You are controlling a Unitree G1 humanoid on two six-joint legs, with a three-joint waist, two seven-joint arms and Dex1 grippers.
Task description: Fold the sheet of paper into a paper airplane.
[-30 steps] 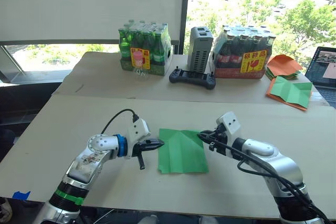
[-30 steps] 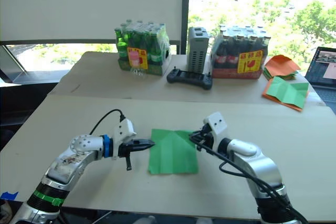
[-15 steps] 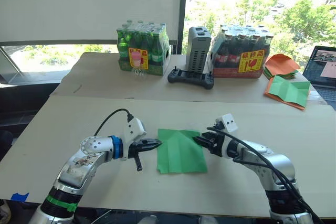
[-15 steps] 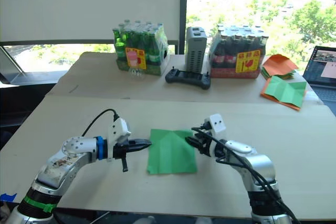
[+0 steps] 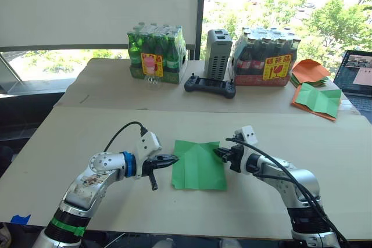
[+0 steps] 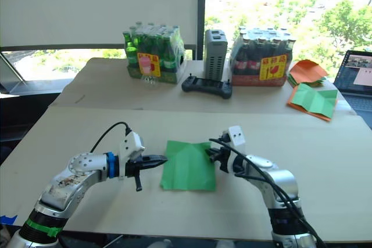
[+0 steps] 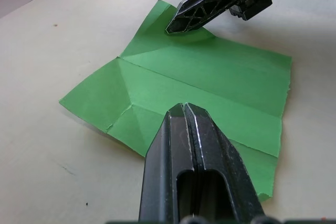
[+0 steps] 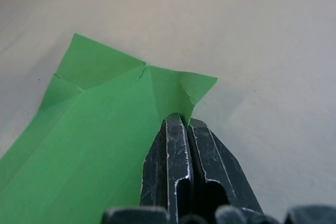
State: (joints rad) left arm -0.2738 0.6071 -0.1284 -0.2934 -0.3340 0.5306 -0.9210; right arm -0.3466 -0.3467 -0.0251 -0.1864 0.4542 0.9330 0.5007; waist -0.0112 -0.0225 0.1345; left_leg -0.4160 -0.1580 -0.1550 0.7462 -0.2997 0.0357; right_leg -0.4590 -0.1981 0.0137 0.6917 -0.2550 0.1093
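**Both grippers closed at the paper's edges**

I see the sheet of paper [image 5: 199, 164] flat on the near table [image 5: 70, 137]. My left gripper [image 5: 174, 158], fingers together and empty, tips its left edge. My right gripper [image 5: 216, 152], fingers closed, presses its far right corner.

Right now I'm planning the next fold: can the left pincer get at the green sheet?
Probably yes. The left pincer, shut, sits at the sheet of paper's left edge with nothing between; the right pincer is at the opposite side.
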